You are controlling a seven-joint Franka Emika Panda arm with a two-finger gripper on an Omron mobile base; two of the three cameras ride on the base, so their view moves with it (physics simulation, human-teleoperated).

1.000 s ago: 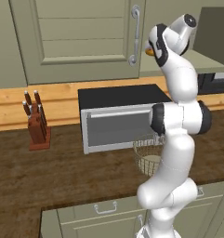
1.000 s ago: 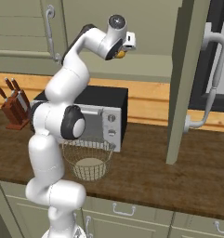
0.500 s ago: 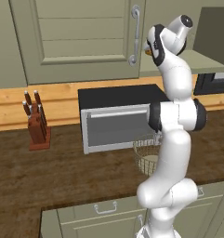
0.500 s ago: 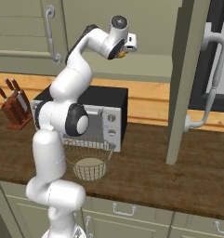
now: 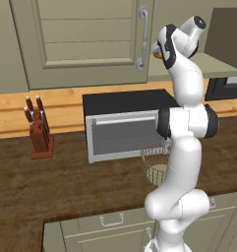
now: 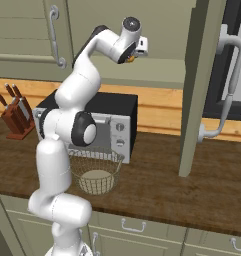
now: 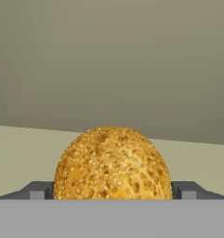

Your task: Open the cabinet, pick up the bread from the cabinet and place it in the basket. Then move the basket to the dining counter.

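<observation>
A small golden seeded bread (image 7: pixel 112 162) sits between my two dark fingertips, and my gripper (image 7: pixel 112 191) is shut on the bread. The gripper (image 6: pixel 134 56) hangs just above the shelf (image 6: pixel 157 76) of the open sage-green cabinet, whose door (image 6: pixel 198 90) stands swung out to the right. The bread (image 5: pixel 158 54) peeks out as an orange spot under the hand. Down on the worktop stands the wire basket (image 6: pixel 95 172), partly behind my arm (image 5: pixel 157 162), in front of the toaster oven. The dining counter is out of view.
A black toaster oven (image 5: pixel 122 128) stands on the dark wood worktop (image 5: pixel 66 182) directly under the hand. A knife block (image 5: pixel 40 134) stands to the left. A closed cabinet door with a silver handle (image 5: pixel 143 37) is left of the gripper.
The hand has barely moved at the cabinet shelf, still holding the bread. Basket and base have not moved.
</observation>
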